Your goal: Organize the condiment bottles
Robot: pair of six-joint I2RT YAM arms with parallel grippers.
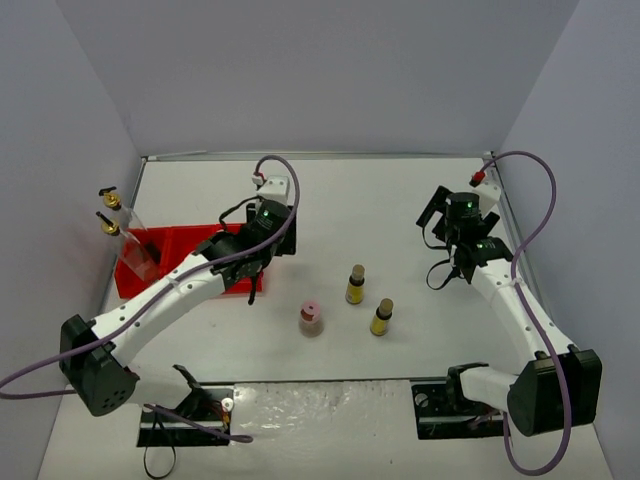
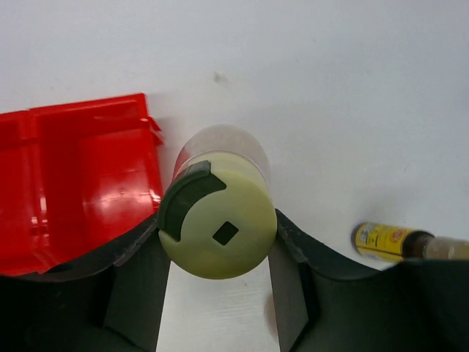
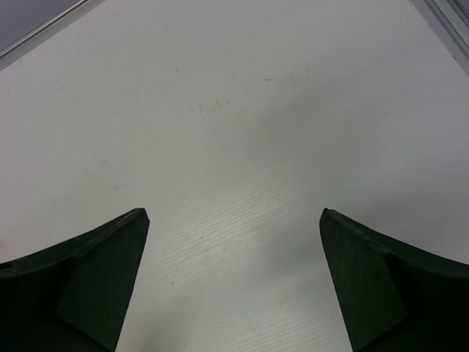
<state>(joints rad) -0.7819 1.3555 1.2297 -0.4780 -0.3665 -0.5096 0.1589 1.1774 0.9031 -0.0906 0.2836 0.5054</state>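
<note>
My left gripper (image 2: 218,242) is shut on the pale yellow cap of a squat beige bottle (image 2: 220,224), seen from above beside the right end of the red compartment tray (image 2: 80,176). In the top view this gripper (image 1: 248,275) hides that bottle. Two tall clear glass bottles with gold spouts (image 1: 125,235) stand at the tray's left end (image 1: 180,245). A pink-capped squat bottle (image 1: 311,318) and two tiny yellow brown-capped bottles (image 1: 355,284) (image 1: 381,316) stand on the table. One tiny bottle shows in the left wrist view (image 2: 388,242). My right gripper (image 1: 440,240) (image 3: 234,220) is open and empty over bare table.
Grey walls enclose the white table (image 1: 380,200) on the left, back and right. The arm bases and their black mounts (image 1: 190,420) sit at the near edge. Purple cables loop beside each arm.
</note>
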